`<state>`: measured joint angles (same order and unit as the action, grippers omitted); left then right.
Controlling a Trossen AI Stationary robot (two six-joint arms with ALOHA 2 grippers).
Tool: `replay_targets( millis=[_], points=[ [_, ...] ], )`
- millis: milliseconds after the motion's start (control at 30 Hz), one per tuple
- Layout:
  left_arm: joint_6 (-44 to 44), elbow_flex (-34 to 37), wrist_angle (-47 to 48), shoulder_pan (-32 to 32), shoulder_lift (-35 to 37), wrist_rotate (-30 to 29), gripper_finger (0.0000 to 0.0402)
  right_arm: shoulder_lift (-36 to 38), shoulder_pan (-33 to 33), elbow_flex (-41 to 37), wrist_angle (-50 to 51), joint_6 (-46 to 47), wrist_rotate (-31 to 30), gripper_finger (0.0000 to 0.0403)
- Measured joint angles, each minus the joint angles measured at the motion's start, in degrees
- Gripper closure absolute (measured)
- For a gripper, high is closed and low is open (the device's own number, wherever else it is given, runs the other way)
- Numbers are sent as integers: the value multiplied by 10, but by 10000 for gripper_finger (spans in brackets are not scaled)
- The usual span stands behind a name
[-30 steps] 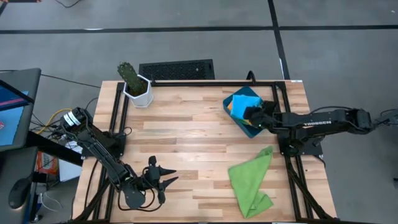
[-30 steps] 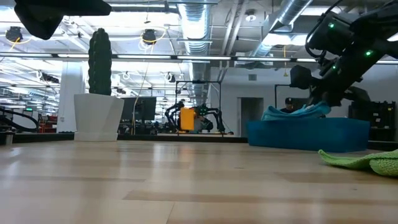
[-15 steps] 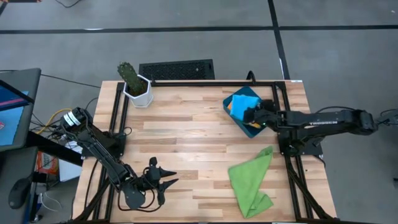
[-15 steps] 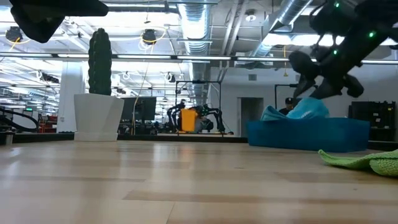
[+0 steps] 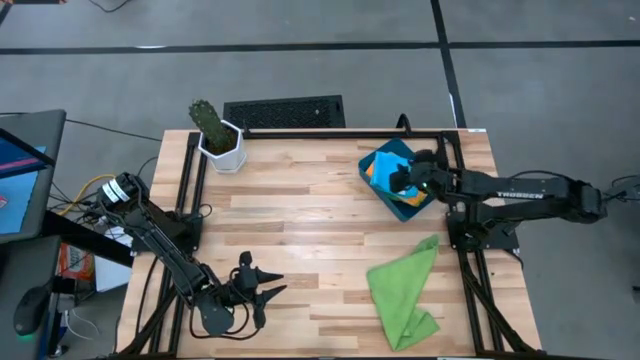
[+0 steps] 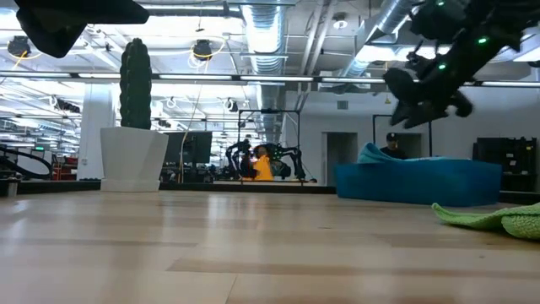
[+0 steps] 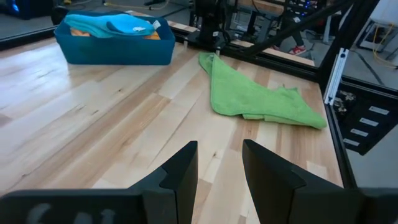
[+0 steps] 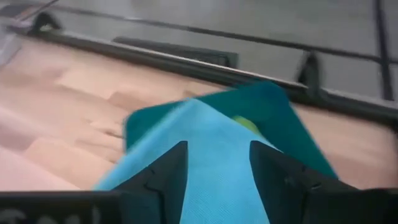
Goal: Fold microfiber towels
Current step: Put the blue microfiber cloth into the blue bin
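The right gripper (image 5: 405, 178) hangs in the air above the tray (image 5: 412, 207). Its two fingers (image 8: 163, 174) stand apart and hold nothing. From the low camera it sits clear above the tray, not touching the cloths.

The tray is a dark blue box near the far right corner of the table (image 5: 300, 230). The bright blue towel (image 5: 390, 162) lies on top inside it. A bit of the orange towel (image 5: 371, 170) peeks out at its left side. The right wrist camera also shows a small patch of lime green (image 8: 247, 124) under the blue one.

One lime green towel (image 5: 403, 290) lies crumpled on the table, near the front right side, well apart from the tray.

A second ago the right gripper was down in the tray, squeezing the bright blue towel. Then it pulled a hump of it up. Now it has let go and lifted, and the blue towel is still bunched up. The green towel on the table has not moved.

The right arm reaches in level from the right side, stretched out long over the table edge. The left gripper (image 5: 268, 286) waits at the near left of the table, well above the wood, fingers apart and empty. It has not moved.

A potted cactus (image 5: 213, 132) stands at the far left.
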<state>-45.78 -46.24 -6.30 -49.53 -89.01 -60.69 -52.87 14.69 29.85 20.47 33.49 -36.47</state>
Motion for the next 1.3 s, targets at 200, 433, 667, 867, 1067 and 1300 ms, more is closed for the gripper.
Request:
replay_targets(
  millis=[200,433,667,867,1067,1300],
  points=[
    [-10,0,6,1,0,2,283,-99,76,0,-79,-79,63,234],
    [-10,0,10,1,0,3,283,-214,142,0,-103,-107,130,265],
    [-14,0,14,1,0,8,283,-237,181,0,-76,-78,107,300],
    [-19,0,14,1,0,9,283,-169,172,0,-73,-83,110,311],
    [-29,0,14,1,0,9,283,-71,119,-1,-78,-84,108,312],
    [-30,0,14,1,0,2,283,-83,81,-41,-169,-95,131,312]
  ],
)
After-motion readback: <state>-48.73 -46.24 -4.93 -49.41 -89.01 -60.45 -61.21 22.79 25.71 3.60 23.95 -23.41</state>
